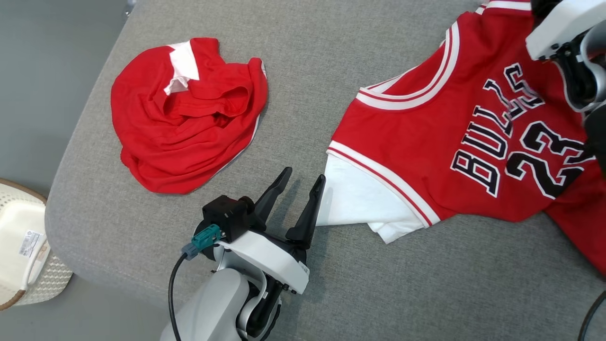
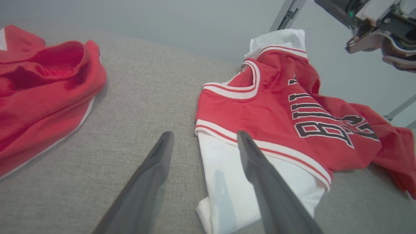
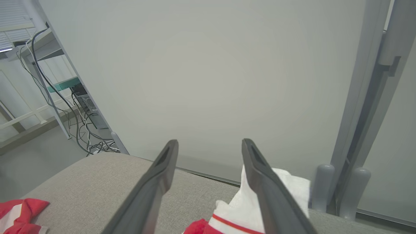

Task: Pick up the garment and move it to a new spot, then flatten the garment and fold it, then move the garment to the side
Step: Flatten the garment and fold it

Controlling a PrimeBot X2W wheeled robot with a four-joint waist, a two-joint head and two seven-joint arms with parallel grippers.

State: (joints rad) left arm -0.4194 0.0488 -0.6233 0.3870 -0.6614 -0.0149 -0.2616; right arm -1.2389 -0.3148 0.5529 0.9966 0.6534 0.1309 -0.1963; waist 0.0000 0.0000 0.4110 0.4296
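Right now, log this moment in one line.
left pincer: open, at white sleeve | right pincer: open | jersey: unfolded on cushion

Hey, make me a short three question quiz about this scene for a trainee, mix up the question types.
1. True or false: the left gripper is shut on the jersey.
2. Which part of the jersey lies nearest the left gripper? A white sleeve, B number 23, C neckline.
3. Fill in: in the head view, the crumpled red garment lies to the jersey's ____.
Key: 1 false; 2 A; 3 left.
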